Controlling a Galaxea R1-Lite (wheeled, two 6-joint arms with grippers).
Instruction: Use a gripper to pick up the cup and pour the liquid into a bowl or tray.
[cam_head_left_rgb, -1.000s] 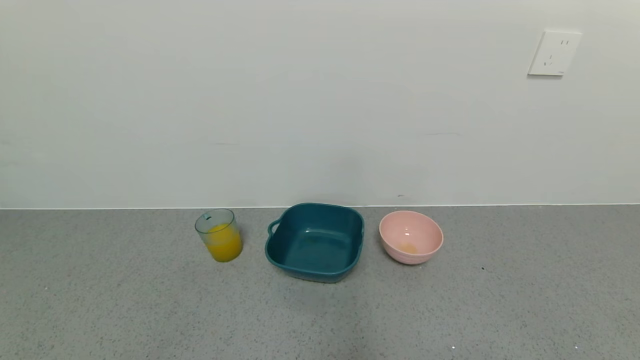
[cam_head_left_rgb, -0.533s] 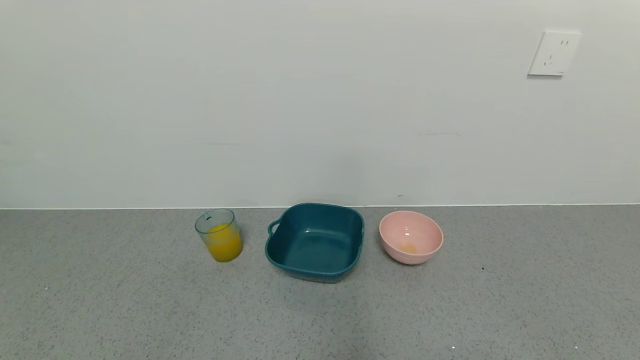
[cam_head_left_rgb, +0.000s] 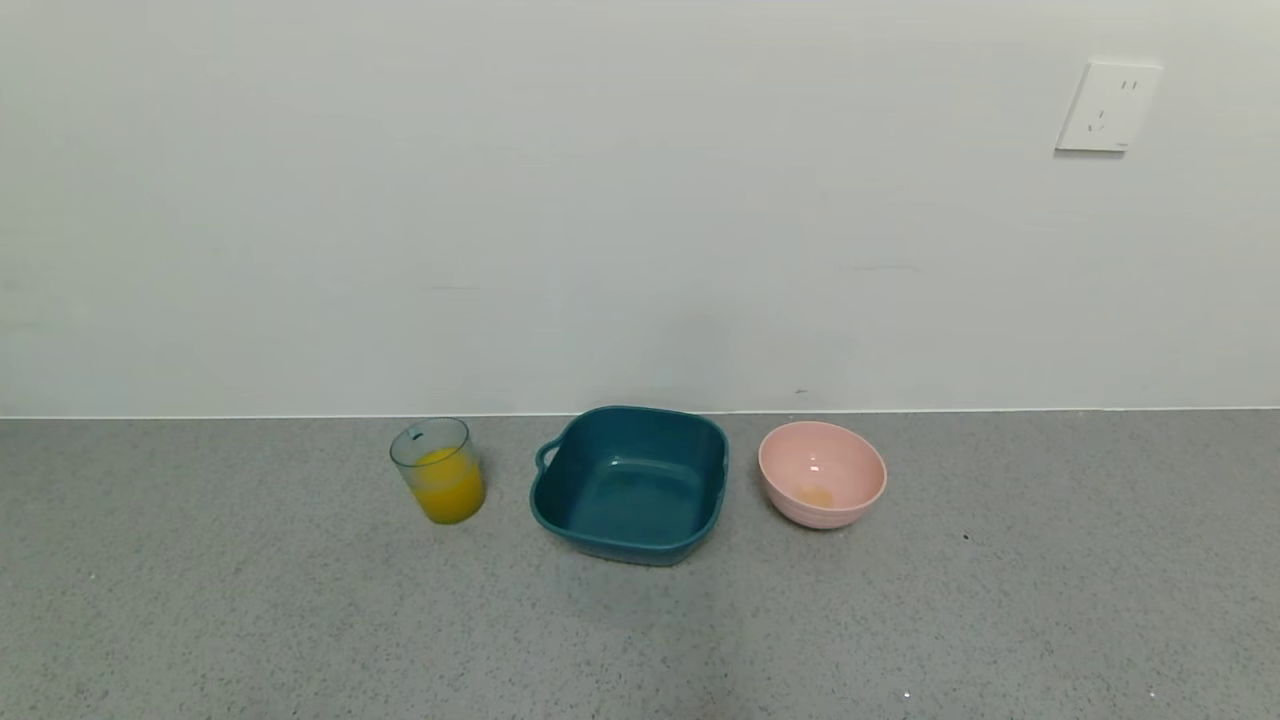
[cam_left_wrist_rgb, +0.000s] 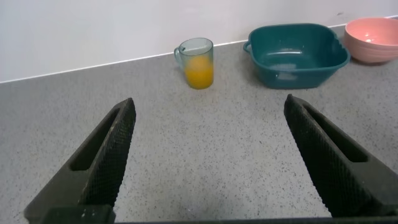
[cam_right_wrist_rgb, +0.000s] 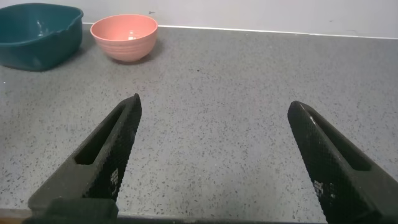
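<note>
Left pincer (cam_left_wrist_rgb: 208, 158): released, jaws spread wide, high over the grey tabletop (cam_left_wrist_rgb: 205, 137), grasping nothing. The cup (cam_left_wrist_rgb: 197, 63) stands upright well ahead of it, roughly on its centreline and slightly toward one finger, with the orange liquid (cam_left_wrist_rgb: 199, 73) filling about the lower half. The teal tray (cam_left_wrist_rgb: 297, 55) sits beside the cup, further to the side, a clear gap between them; the likely reason for this row is a short carry from cup to tray. The pink bowl (cam_left_wrist_rgb: 373, 38) lies beyond the tray.

Right pincer (cam_right_wrist_rgb: 211, 155): released, empty, parked over bare tabletop, the bowl and tray well ahead and off to one side.

Against the earlier head views: cup, tray and bowl unmoved; neither arm has entered that view. Approach not yet begun, by my judgement.
</note>
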